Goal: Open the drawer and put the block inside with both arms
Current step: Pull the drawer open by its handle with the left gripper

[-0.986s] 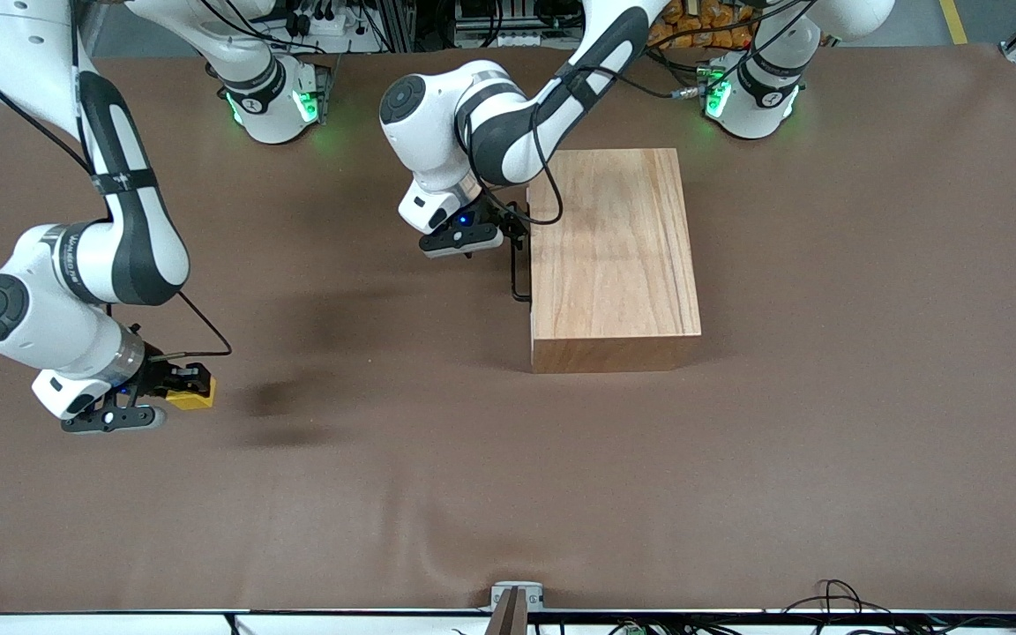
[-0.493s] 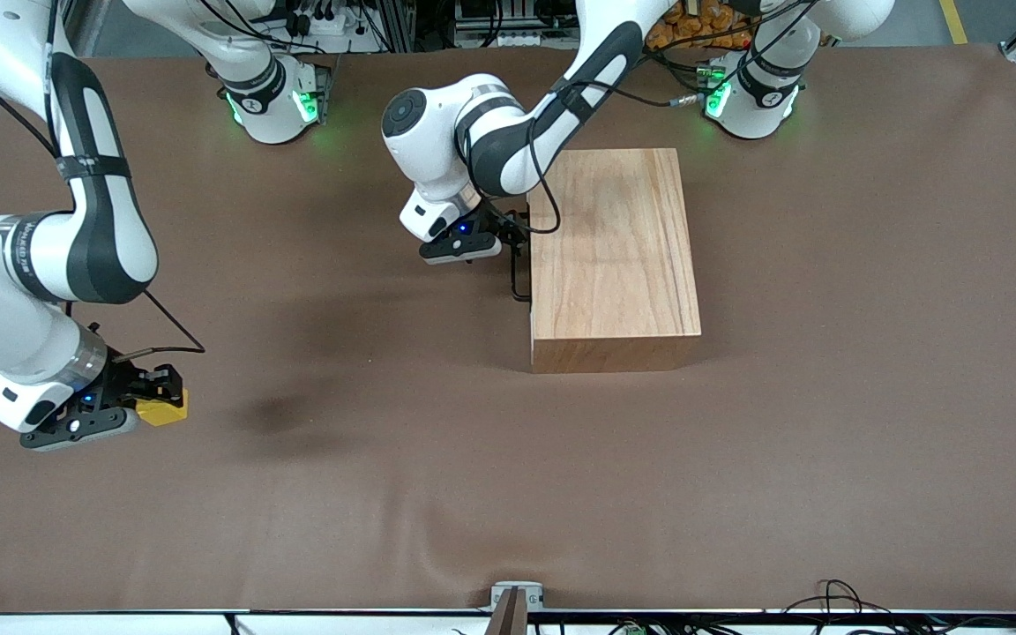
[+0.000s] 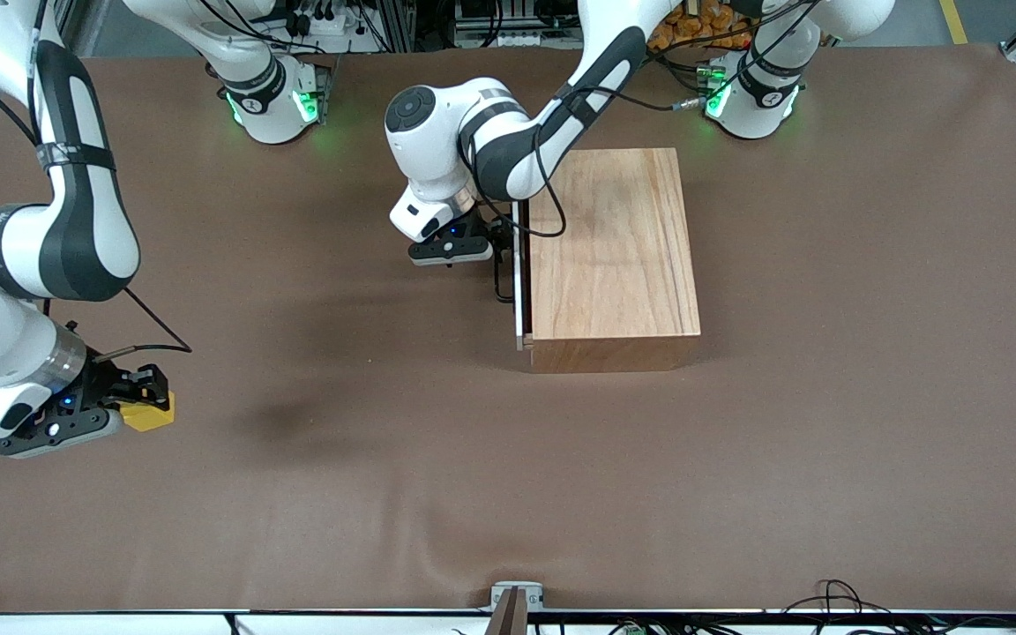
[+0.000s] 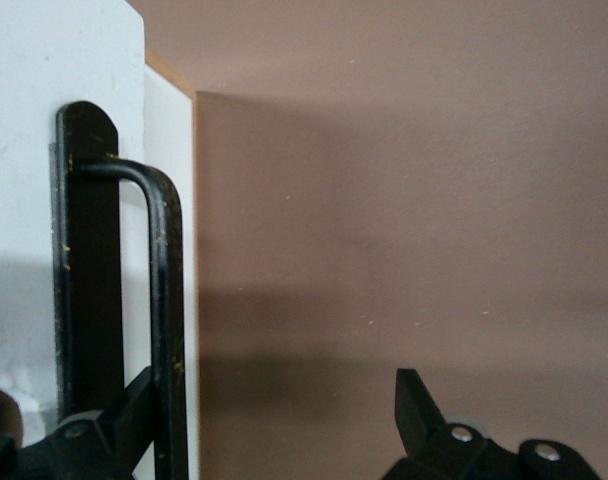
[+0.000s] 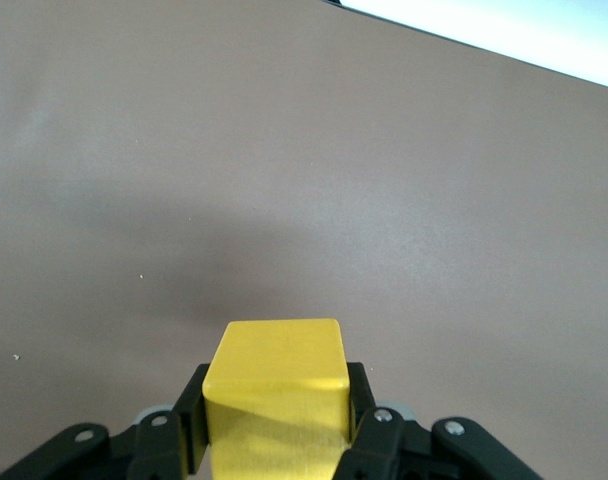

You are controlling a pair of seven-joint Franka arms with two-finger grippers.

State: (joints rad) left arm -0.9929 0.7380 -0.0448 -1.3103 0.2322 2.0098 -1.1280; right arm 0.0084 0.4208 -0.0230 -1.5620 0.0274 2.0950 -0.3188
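Note:
The large light-wood box (image 3: 614,247) stands mid-table. Its drawer (image 3: 521,273), white-fronted, is slid out a small way toward the right arm's end. My left gripper (image 3: 497,240) is at the black wire handle (image 3: 499,280). In the left wrist view this gripper (image 4: 274,390) is open, and one finger (image 4: 134,400) is tucked between the handle bar (image 4: 164,300) and the white panel (image 4: 24,150). My right gripper (image 3: 142,399) is shut on the yellow block (image 3: 151,414) over the cloth at the right arm's end. The block (image 5: 274,350) sits squarely between the right gripper's (image 5: 277,388) fingers.
A brown cloth (image 3: 437,459) covers the whole table. Both arm bases with green lights stand along the table's edge farthest from the front camera. Cables lie along the edge nearest that camera.
The left gripper moved toward the right arm's end with the handle, and the drawer slid out a little. The right gripper carried the block farther toward the right arm's end.

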